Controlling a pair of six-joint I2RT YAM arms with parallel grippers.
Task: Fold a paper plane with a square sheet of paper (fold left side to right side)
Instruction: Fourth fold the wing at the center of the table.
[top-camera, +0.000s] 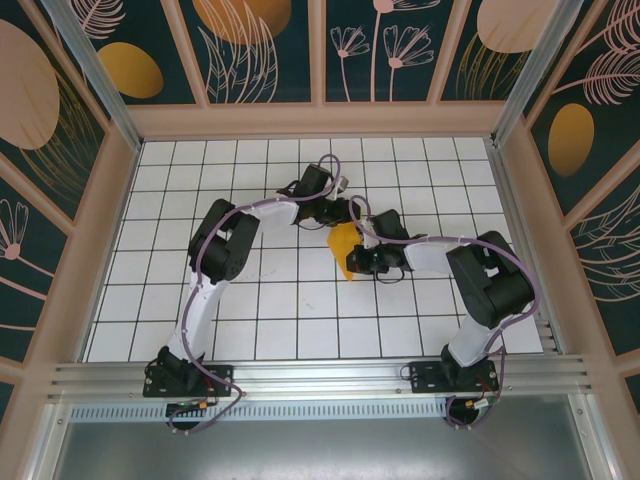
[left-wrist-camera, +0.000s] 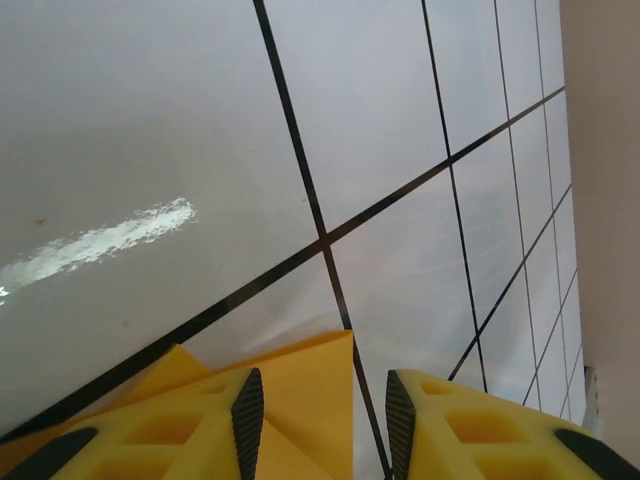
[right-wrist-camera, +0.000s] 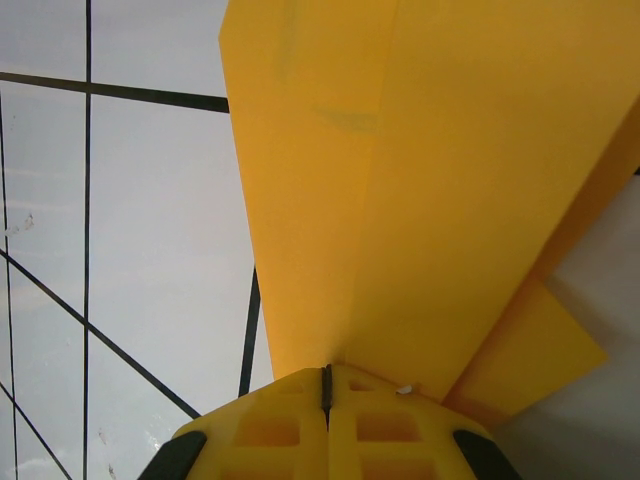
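One fold underway: right tool (right-wrist-camera: 327, 375) pinches the paper sheet (right-wrist-camera: 420, 180), left tool (left-wrist-camera: 325, 405) half-open over its corner; creasing likely next

left arm (top-camera: 222, 250) jaws parted; right arm (top-camera: 487, 278) jaws pinched shut.

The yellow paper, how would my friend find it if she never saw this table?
Look at the white table with black grid lines. Near its middle two robot arms meet, and the folded orange-yellow paper sits between them, pinched in the right claw. It's the one bright thing on the tiles; the orange ovals are on the walls.
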